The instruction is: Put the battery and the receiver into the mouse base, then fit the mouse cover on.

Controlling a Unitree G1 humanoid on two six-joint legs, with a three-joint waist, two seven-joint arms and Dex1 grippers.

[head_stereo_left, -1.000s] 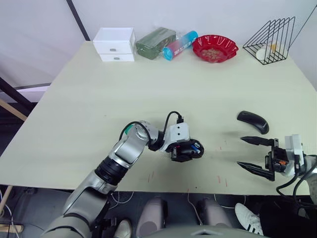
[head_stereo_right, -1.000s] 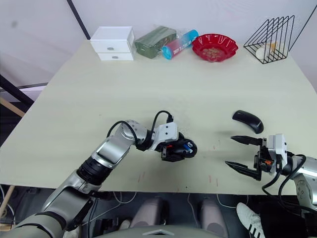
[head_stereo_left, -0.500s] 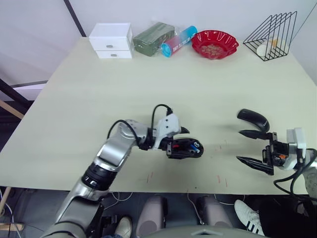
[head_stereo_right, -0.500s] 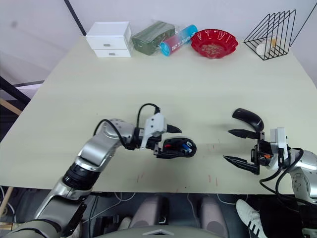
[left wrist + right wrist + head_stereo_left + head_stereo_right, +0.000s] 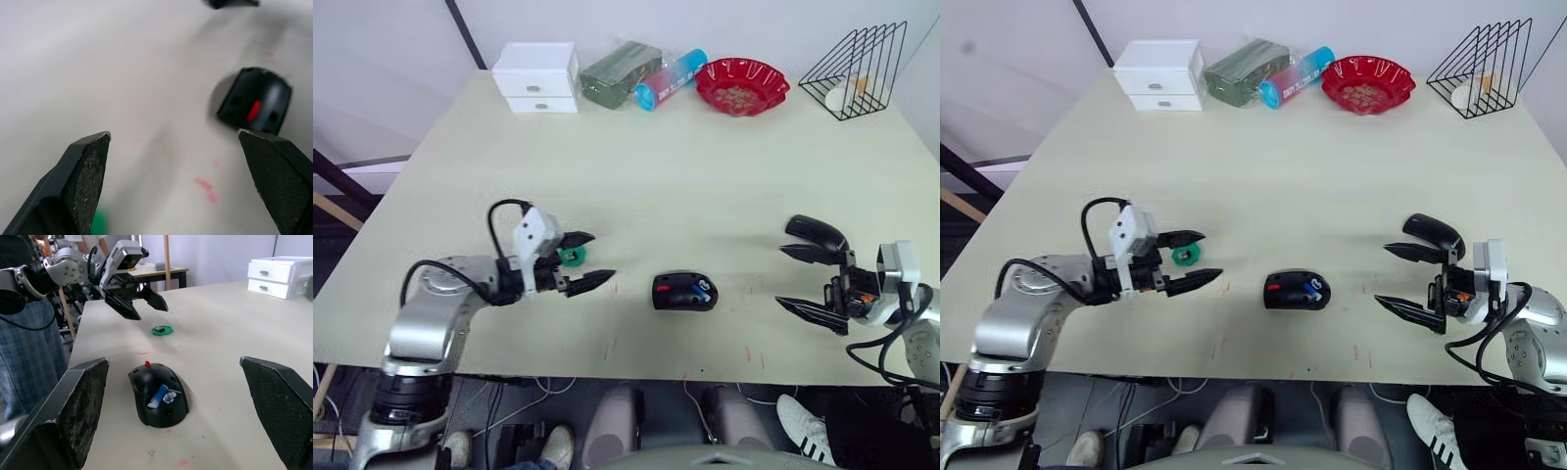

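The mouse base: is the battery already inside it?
Yes. The blue battery lies in the hollow of the mouse base, which has no cover on.

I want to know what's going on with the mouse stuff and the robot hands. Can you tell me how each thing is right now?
mouse base: on the table, top uncovered
battery: lying in the mouse base
mouse cover: off, lying on the table beside the right tool
left tool: open, empty
right tool: open, empty
green disc: flat on the table near the left tool
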